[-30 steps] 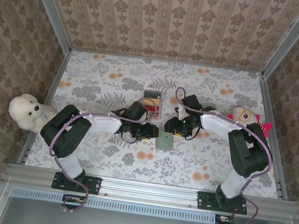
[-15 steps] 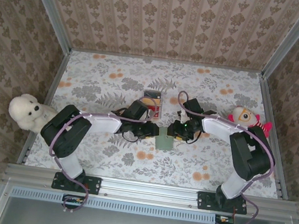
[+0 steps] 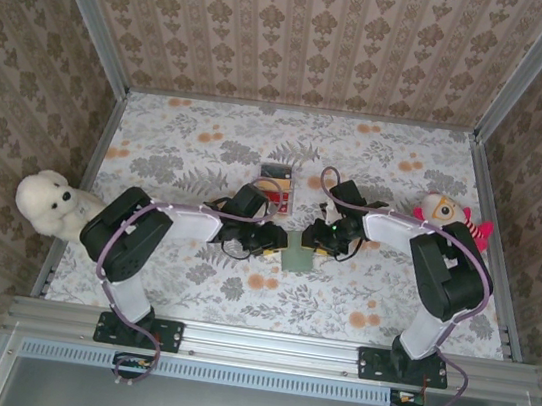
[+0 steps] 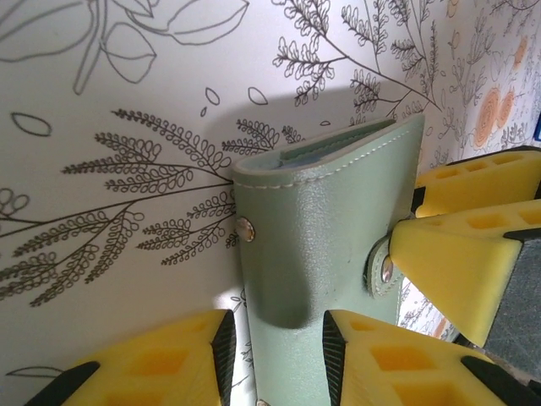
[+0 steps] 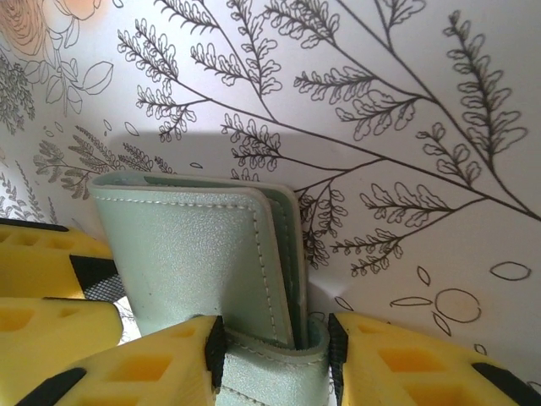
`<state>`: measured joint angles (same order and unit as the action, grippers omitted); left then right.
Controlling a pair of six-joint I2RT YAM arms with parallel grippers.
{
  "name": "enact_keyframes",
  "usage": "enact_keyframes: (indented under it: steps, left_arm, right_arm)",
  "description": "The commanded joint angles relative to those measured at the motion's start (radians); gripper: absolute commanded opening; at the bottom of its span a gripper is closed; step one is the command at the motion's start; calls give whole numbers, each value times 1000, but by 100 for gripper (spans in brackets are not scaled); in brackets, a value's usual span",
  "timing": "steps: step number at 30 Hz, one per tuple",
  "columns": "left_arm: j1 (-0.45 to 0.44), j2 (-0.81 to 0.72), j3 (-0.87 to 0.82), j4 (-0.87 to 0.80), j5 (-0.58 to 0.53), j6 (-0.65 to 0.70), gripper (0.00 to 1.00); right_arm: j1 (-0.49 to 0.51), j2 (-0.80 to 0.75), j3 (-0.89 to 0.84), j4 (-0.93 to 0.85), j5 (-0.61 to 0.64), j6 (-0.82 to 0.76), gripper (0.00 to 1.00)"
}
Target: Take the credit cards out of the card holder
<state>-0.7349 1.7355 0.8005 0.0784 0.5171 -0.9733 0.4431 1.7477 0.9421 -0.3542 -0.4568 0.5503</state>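
At mid-table, the card holder point(image 3: 296, 255) is seen from above as a small grey-green square on the floral cloth point(image 3: 209, 144). It is met by the left gripper point(image 3: 276, 241) from the left and the right gripper point(image 3: 320, 238) from the right. Jaw gaps are not resolved from that height.

Left wrist view: the holder is shown folded, with two metal studs point(image 4: 246, 229), one on its face and one on a strap point(image 4: 380, 271). Yellow fingers point(image 4: 169, 364) are set narrow about its near end. One overlaps the green face, and a sliver of cloth is seen beside the other. Whether a clamp is made cannot be told. The right gripper's fingers are caught at frame right, just beside the holder.

Right wrist view: the strap end is pinched between that gripper's narrow-set fingers and touched on both sides, so the holder is held. Stacked inner layers are shown along the holder's side edge. A thin blue-grey layer is also noted in the fold from the left wrist. Cards as such cannot be made out.

Farther back, from above: a teddy point(image 3: 47, 202) at the left edge, a doll point(image 3: 446, 213) near the right edge, and a clear box point(image 3: 275, 186) with red and yellow contents just beyond the left gripper.
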Motion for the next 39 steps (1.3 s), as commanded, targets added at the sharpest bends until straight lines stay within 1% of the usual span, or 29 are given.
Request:
enact_keyframes:
  steps: [1,5,8,12,16,17,18,20,24,26,29,32,36,39]
  left_arm:
    - [12,28,8,2,25,-4,36]
    - [17,49,6,35,46,-12,35]
    - [28,68,-9,112,91,-25,35]
    - [43,57,-25,181,117,-25,35]
    - [45,37,-45,250,120,-13,36]
    - [45,34,-50,269,155,-10,36]
    - [46,33,-53,291,165,-8,36]
    - [47,30,-63,326,178,-12,36]
    - [57,14,-104,461,217,-69,33]
    - [60,2,-115,494,224,-79,33]
    - [58,-11,-109,470,219,-63,33]
    - [54,-11,-108,467,228,-58,33]
    - [50,-20,-101,483,274,-73,33]
    - [46,-47,-92,431,279,-37,33]
  right_arm:
    - [13,33,-3,-11,-18,1,38]
    - [22,40,2,-17,-23,0,38]
    - [29,42,2,-14,-27,5,37]
    - [36,47,-8,17,-54,26,37]
    - [42,60,2,31,-72,37,37]
    - [42,61,3,33,-75,38,37]
    - [43,59,4,35,-76,39,37]
    - [43,59,9,32,-73,41,37]
    - [45,33,10,16,-32,43,37]
    - [45,15,6,20,-26,45,37]
    - [45,5,3,33,-35,51,38]
    - [45,1,-14,87,-75,74,38]
    - [43,-16,-46,187,-139,111,38]
    - [43,-27,-40,192,-143,109,38]
